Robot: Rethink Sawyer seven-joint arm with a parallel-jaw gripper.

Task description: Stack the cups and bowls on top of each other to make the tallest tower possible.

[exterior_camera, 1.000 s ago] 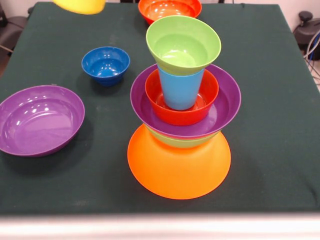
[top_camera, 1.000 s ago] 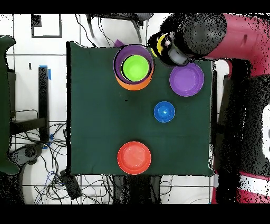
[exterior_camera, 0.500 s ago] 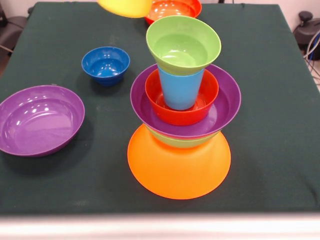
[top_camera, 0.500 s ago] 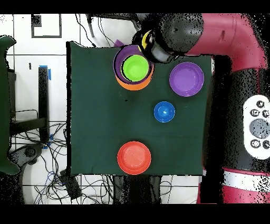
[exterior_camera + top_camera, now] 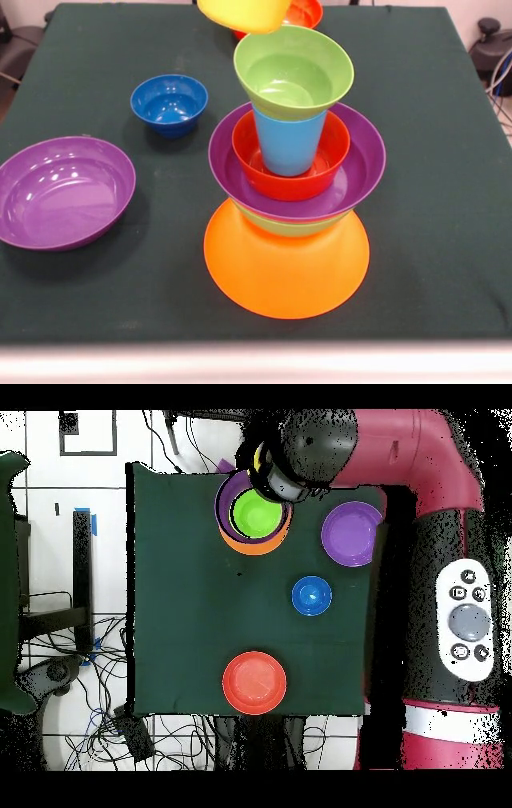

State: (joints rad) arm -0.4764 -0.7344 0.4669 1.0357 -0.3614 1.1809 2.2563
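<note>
Yellow plastic cup [image 5: 243, 14] hangs above the tower [image 5: 288, 200], near the table's [image 5: 432, 240] edge, probably to land in the light green plastic bowl [image 5: 293, 72]; jaws are closed on the cup.

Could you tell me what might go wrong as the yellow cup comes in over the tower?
The yellow cup hangs beside the top green bowl, not over it; lowered here, it could clip the rim. That bowl sits on a narrow light blue cup, so a nudge may topple the tower.
</note>
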